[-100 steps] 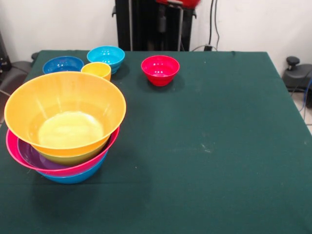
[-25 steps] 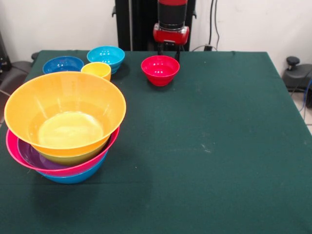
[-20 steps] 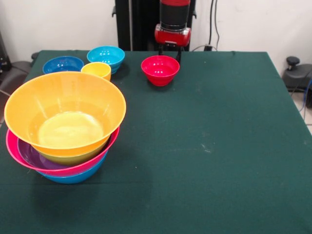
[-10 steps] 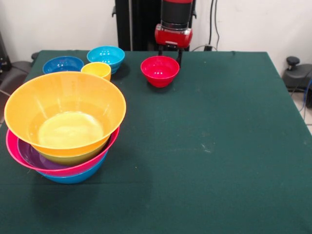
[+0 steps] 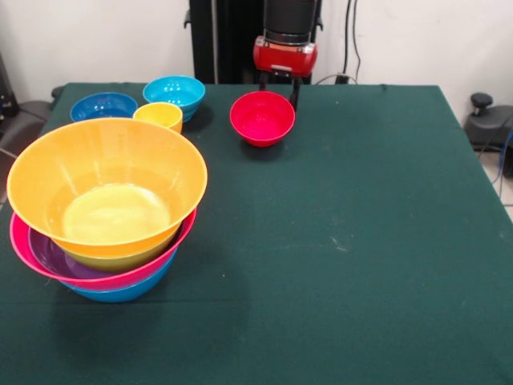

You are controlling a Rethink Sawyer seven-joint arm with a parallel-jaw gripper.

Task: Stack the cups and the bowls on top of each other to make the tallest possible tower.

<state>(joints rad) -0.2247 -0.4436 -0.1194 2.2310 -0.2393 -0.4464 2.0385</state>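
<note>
The tower stands at the near left: a large orange bowl [image 5: 104,180] on top, nested in a green bowl [image 5: 120,259], a purple bowl [image 5: 46,253], a pink bowl [image 5: 156,261] and a blue bowl [image 5: 120,293]. A yellow-orange cup [image 5: 159,115], a dark blue bowl [image 5: 104,106] and a light blue bowl [image 5: 175,91] stand at the far left. My gripper [image 5: 279,87] is at the table's far edge, open at the far rim of the small red bowl [image 5: 260,120]. That bowl is tilted toward the camera and slightly raised. The red cup is out of view.
The green table cloth [image 5: 361,241] spreads to the right and near side. The black pedestal [image 5: 224,40] stands behind the gripper. A black device [image 5: 487,120] sits off the table's right edge.
The gripper has drifted toward the camera and up. The small red bowl has tipped toward the camera and come up off the cloth a little, shifting slightly left.
</note>
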